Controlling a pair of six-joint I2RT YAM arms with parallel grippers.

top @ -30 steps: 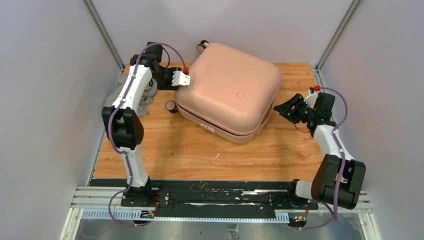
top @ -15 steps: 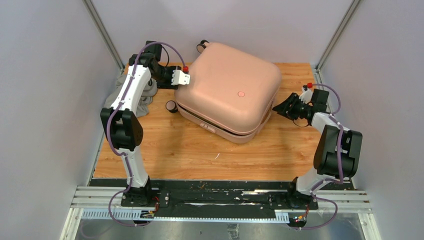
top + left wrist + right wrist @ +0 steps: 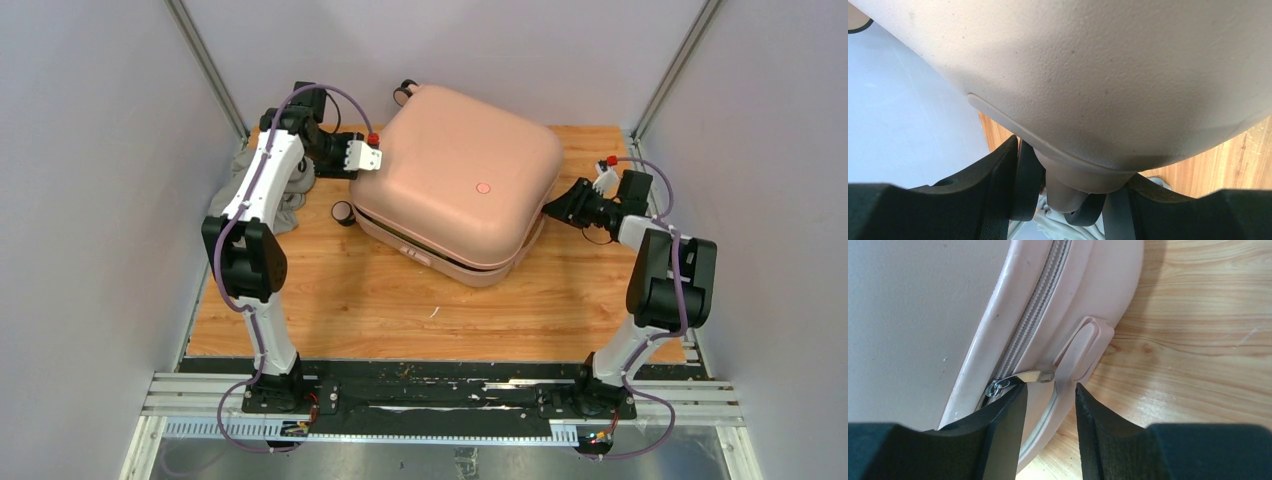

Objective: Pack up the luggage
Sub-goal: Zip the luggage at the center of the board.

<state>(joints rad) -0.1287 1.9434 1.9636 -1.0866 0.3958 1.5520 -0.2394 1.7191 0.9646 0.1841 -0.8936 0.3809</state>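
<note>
The luggage (image 3: 460, 180), a pale pink hard-shell suitcase, lies shut and flat at the back middle of the wooden table. My left gripper (image 3: 372, 162) is at its left corner. In the left wrist view the left gripper (image 3: 1073, 167) is shut on a black caster wheel (image 3: 1028, 182) and its pink post under the shell (image 3: 1108, 75). My right gripper (image 3: 556, 208) is at the right corner. Close up, the right gripper (image 3: 1049, 386) is open beside the zip (image 3: 1040, 305), and the metal zip pull (image 3: 1028, 376) lies across the tip of its left finger, its free end reaching into the gap.
Crumpled grey cloth (image 3: 262, 188) lies at the table's left edge behind the left arm. Another wheel (image 3: 343, 212) sits at the suitcase's front left and one more (image 3: 405, 93) sticks out at the back. A pink carry handle juts from the shell near the right fingers.
My right arm has folded in and carried its gripper up to the suitcase's right corner, and its jaws have narrowed a little. The left arm and the suitcase have stayed put.
</note>
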